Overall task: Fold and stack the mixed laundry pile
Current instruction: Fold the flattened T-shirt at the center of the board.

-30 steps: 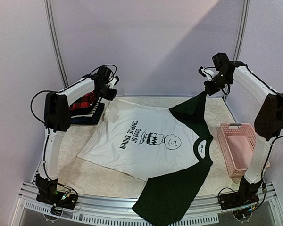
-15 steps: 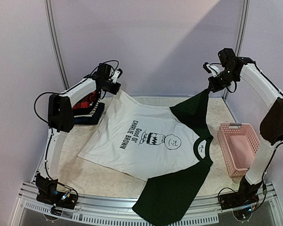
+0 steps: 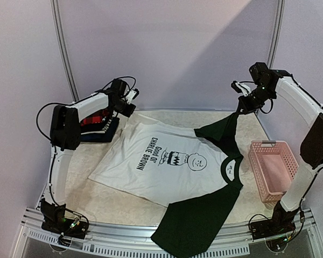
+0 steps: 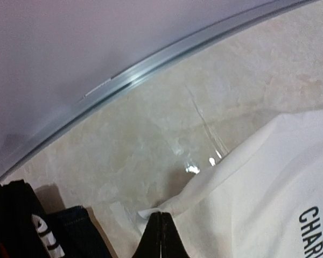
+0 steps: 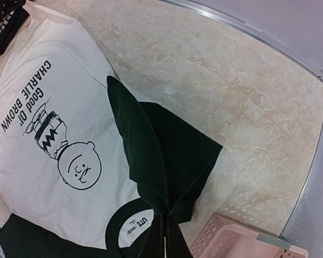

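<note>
A white printed tee (image 3: 161, 161) with dark sleeves lies spread on the table, print up. My left gripper (image 3: 132, 111) is shut on its far left hem corner (image 4: 175, 207), held just above the table; in the left wrist view the closed left gripper (image 4: 161, 216) pinches the white cloth. My right gripper (image 3: 240, 109) is shut on the tip of the far dark sleeve (image 3: 220, 129), which hangs from it in a peak; the right wrist view shows that sleeve (image 5: 161, 145) bunched at the right gripper (image 5: 165, 217). The near sleeve (image 3: 194, 223) drapes over the front edge.
Folded dark clothes with a red-and-black plaid shirt (image 3: 96, 116) on top sit stacked at the back left (image 4: 21, 220), beside my left arm. A pink slatted basket (image 3: 272, 166) stands at the right edge (image 5: 247, 242). A straight metal rail (image 4: 151, 67) bounds the table's back.
Both grippers rose with the cloth, then came back down. The hem corner and the dark sleeve now hang lower than half a second ago, and the tee's far edge lies flatter.
</note>
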Robot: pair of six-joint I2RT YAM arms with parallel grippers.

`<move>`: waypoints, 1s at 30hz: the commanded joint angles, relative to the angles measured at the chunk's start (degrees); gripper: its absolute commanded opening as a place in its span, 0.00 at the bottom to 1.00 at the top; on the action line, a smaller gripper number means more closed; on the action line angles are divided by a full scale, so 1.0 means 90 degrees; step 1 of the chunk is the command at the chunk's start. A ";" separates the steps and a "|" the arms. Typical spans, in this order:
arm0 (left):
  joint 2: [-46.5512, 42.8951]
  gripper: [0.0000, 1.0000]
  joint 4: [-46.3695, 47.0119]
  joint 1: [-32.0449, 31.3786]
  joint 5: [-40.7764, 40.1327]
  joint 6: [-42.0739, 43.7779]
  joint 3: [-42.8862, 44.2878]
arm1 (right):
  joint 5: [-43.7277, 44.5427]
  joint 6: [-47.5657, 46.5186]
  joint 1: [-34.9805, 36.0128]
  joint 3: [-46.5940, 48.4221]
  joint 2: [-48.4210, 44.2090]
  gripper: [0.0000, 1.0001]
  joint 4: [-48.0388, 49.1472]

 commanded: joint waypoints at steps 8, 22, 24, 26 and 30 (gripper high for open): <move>-0.1742 0.00 -0.0193 0.0046 -0.0361 0.0657 -0.1706 | -0.1200 0.0511 -0.0028 -0.0960 -0.0967 0.00 0.0196; -0.2544 0.00 0.0149 0.0154 -0.0621 0.2204 -0.2941 | -0.2881 0.0962 -0.0015 -0.2368 -0.2028 0.00 0.0593; -0.2482 0.00 0.0081 0.0154 -0.0666 0.2281 -0.2896 | -0.2994 0.0982 0.0002 -0.2577 -0.2113 0.00 0.0623; -0.2467 0.00 0.0061 0.0154 -0.0743 0.2426 -0.2933 | -0.3137 0.0949 0.0021 -0.2778 -0.2143 0.00 0.0658; -0.2684 0.00 0.0257 0.0155 -0.0859 0.2779 -0.3293 | -0.3462 0.0887 0.0049 -0.3028 -0.2259 0.00 0.0760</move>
